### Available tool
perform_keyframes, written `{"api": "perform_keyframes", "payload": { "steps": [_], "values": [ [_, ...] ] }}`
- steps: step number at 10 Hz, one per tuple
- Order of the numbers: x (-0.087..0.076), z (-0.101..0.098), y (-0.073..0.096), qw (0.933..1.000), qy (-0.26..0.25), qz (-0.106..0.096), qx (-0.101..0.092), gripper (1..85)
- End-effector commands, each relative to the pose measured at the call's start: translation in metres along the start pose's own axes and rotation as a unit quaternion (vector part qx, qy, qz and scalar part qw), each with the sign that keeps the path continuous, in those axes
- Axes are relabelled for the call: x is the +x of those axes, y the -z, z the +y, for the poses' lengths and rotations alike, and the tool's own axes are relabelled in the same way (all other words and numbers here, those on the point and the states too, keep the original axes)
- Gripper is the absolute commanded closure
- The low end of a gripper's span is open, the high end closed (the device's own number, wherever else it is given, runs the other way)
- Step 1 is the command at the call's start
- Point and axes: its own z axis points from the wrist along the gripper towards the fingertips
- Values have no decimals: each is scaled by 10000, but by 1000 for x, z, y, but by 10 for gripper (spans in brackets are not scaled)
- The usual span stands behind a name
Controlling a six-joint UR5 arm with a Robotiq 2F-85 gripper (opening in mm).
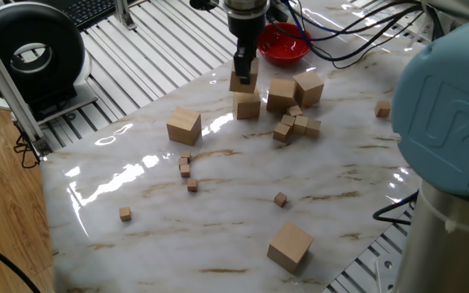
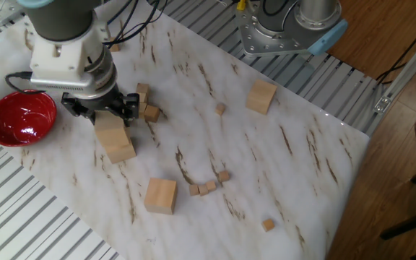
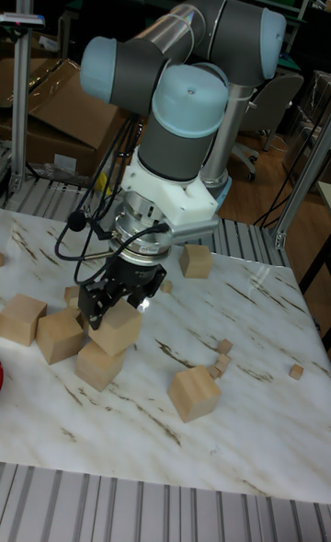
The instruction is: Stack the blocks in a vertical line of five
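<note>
Bright, sharp pics w/ glare on tabletop (image 1: 129,175).

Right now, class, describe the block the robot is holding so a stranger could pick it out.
Find the red bowl at the table's edge. Beside it, the gripper clamps one big wooden block just above another. It alone is off the table.

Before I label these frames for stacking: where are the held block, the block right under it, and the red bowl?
held block (image 2: 109,121), the other fixed view, its front face below the fingers
block under it (image 1: 247,106), one fixed view, its front face
red bowl (image 2: 14,118), the other fixed view, its inner wall
</note>
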Motion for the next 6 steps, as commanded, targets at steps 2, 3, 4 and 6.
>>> {"api": "perform_keyframes", "payload": {
  "steps": [2, 3, 4, 6],
  "values": [
    [8, -5, -12, 9983, 571, 137, -67, 847],
    [8, -4, -12, 9981, 592, 153, -50, 847],
    [6, -2, -14, 9981, 600, 142, -51, 847],
    [0, -5, -15, 9980, 632, 61, 31, 847]
  ]
}}
